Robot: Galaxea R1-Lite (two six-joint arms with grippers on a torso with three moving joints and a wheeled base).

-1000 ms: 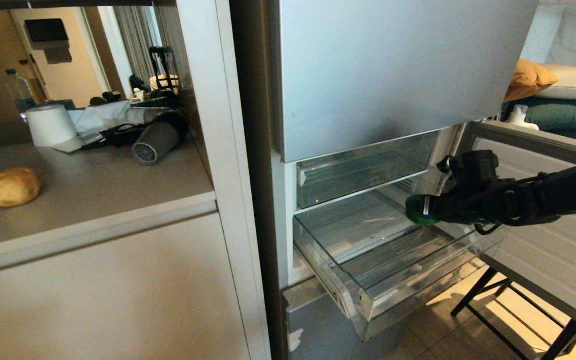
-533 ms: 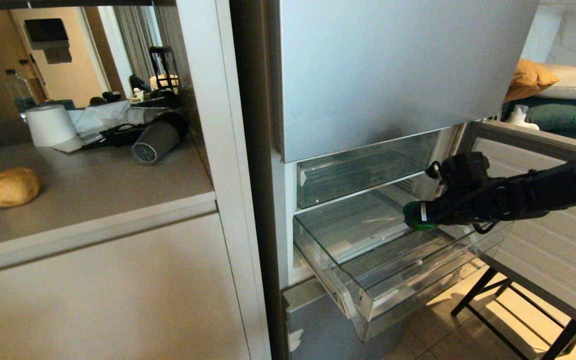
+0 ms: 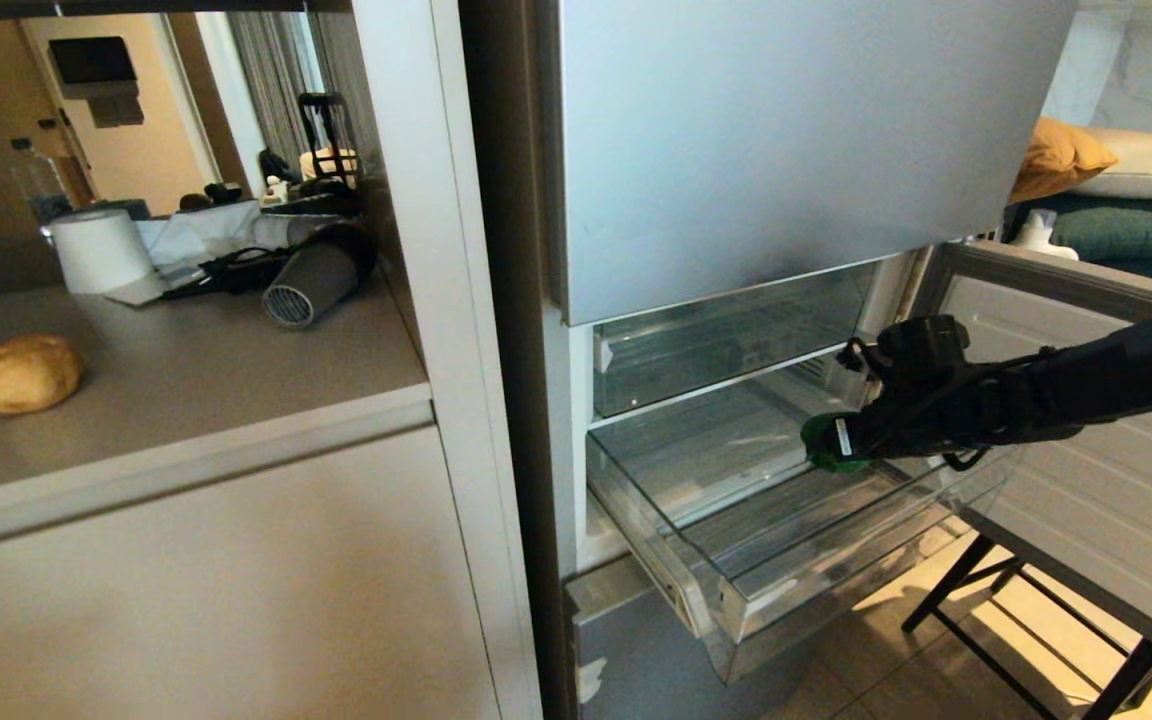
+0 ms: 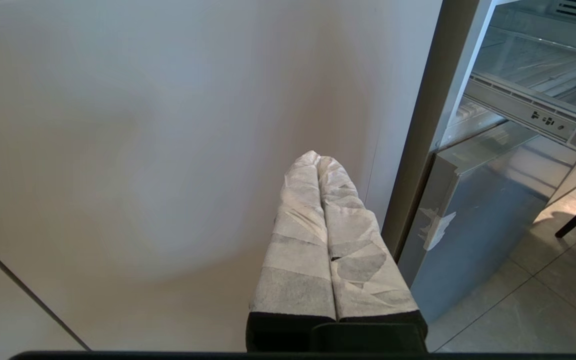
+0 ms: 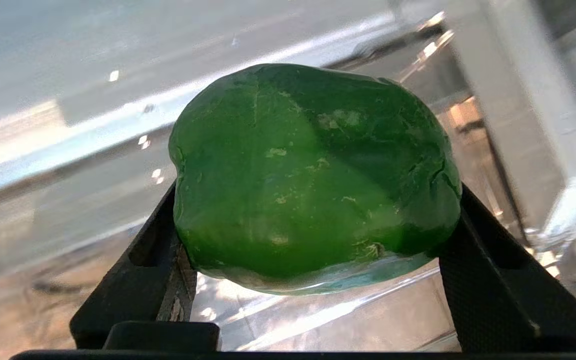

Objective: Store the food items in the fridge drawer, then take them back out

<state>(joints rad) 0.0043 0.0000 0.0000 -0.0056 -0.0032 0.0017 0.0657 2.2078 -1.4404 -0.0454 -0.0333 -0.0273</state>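
Note:
My right gripper (image 3: 836, 445) is shut on the glossy green bell pepper (image 3: 826, 444), holding it over the right side of the pulled-out clear fridge drawer (image 3: 736, 600). In the right wrist view the pepper (image 5: 313, 175) fills the space between the two black fingers (image 5: 473, 260), hanging just above the drawer's clear floor. The tan potato (image 3: 28, 373) lies on the grey counter (image 3: 236, 360) at the left. My left gripper (image 4: 317, 165) is parked low beside the cabinet front, its taped fingers pressed together with nothing between them.
A taller clear bin (image 3: 726, 335) sits above the drawer, under the silver fridge door (image 3: 786, 130). A hair dryer (image 3: 311, 280) and a paper roll (image 3: 99, 250) stand at the counter's back. A dark-legged table (image 3: 1106, 520) is at the right.
My right arm has carried the pepper slightly left and lower, deeper over the open drawer. The potato and the drawer have not moved.

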